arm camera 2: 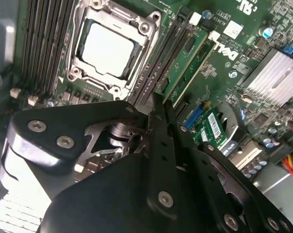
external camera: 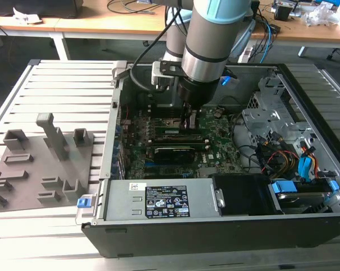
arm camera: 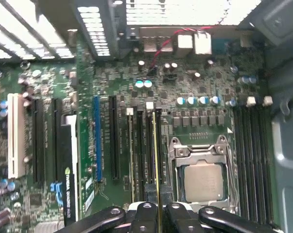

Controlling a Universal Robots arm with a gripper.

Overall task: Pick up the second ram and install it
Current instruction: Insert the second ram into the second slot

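One pincer grips one second ram edge-on over a slot beside the CPU socket, empty slots flanking

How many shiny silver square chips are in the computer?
1. The silver chip sits in its metal frame on the green board, beside the thin memory stick that the pincer grips. Others may hide under the arm.

A slatted grey metal workbench carries an open black computer case. To the exterior view's left of the case, a flat grey plastic fixture plate with upright holders lies on the slats.
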